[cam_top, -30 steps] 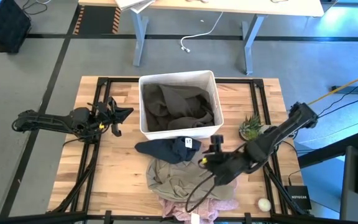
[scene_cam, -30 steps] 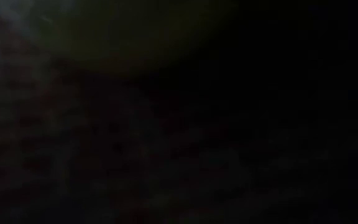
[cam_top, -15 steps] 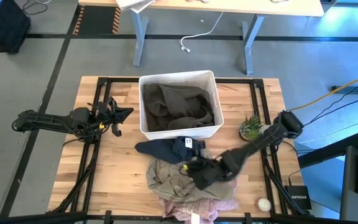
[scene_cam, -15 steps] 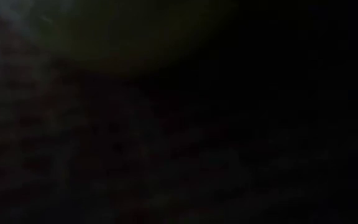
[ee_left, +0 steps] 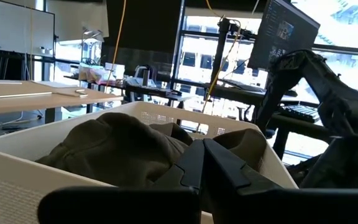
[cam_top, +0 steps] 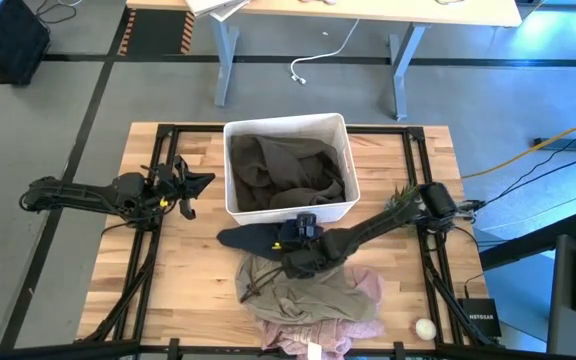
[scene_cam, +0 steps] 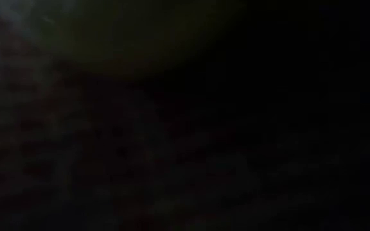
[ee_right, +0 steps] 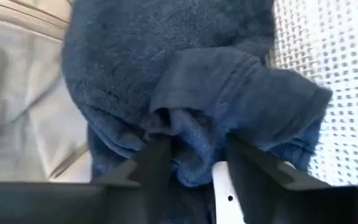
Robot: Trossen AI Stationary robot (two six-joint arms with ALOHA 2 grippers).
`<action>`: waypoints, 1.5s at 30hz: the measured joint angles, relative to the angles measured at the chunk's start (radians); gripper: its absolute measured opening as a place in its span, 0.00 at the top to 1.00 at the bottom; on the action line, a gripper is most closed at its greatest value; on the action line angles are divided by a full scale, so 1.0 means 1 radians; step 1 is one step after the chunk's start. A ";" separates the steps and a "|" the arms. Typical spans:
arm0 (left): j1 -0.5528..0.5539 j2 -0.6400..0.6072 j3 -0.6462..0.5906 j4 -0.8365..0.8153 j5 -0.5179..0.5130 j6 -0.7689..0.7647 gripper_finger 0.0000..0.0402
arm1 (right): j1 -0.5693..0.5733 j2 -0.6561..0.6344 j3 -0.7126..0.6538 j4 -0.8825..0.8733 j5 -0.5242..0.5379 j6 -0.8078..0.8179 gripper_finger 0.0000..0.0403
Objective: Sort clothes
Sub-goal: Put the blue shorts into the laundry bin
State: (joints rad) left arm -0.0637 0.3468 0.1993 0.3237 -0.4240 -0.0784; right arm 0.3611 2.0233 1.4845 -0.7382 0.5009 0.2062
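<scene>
Right hand (cam_top: 290, 243), fingers parted astride a fold of the navy garment (ee_right: 185, 93) beside the white bin (cam_top: 236, 204): close deep, gathering one layer only.

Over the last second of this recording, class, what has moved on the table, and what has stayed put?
The right arm moved a short way, from over the olive garment to the navy garment. The right gripper now sits at that garment's folds, fingers either side of a fold beside the white bin. The left gripper, the olive garment and the bin's dark clothes stayed put.
</scene>
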 joint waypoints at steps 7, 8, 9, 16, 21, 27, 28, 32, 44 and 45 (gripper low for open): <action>0.000 0.000 0.000 0.000 0.000 0.000 0.99 | -0.001 0.021 0.000 -0.008 -0.052 -0.052 0.96; 0.000 0.000 0.000 0.000 0.000 0.000 0.99 | 0.002 0.018 0.004 -0.023 -0.044 -0.050 0.95; 0.000 0.000 0.000 0.000 0.000 0.000 0.99 | 0.010 0.014 0.009 -0.042 -0.039 -0.042 0.94; 0.000 0.000 0.000 0.000 0.000 0.000 0.99 | 0.079 -0.081 0.125 -0.159 0.088 -0.035 0.97; 0.000 0.000 0.000 0.000 0.000 0.000 0.99 | 0.117 -0.152 0.220 -0.181 0.184 -0.088 0.97; 0.000 0.000 0.000 0.000 0.000 0.000 0.99 | 0.123 -0.207 0.344 -0.181 0.278 -0.193 0.98; 0.000 0.000 0.000 0.001 0.000 0.000 0.99 | 0.121 -0.211 0.370 -0.180 0.298 -0.222 0.97; 0.000 0.000 0.000 0.000 0.000 0.000 0.99 | 0.110 -0.215 0.487 -0.178 0.382 -0.347 0.98; 0.000 0.000 0.000 0.001 0.000 0.009 0.99 | -0.012 -0.216 0.820 0.033 0.477 -0.762 0.97; 0.000 0.000 0.000 0.001 0.000 0.010 0.99 | -0.028 -0.216 0.838 0.053 0.477 -0.802 0.97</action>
State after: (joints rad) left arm -0.0636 0.3466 0.1993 0.3244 -0.4237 -0.0681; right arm 0.3329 1.8069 2.3228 -0.6850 0.9779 -0.5960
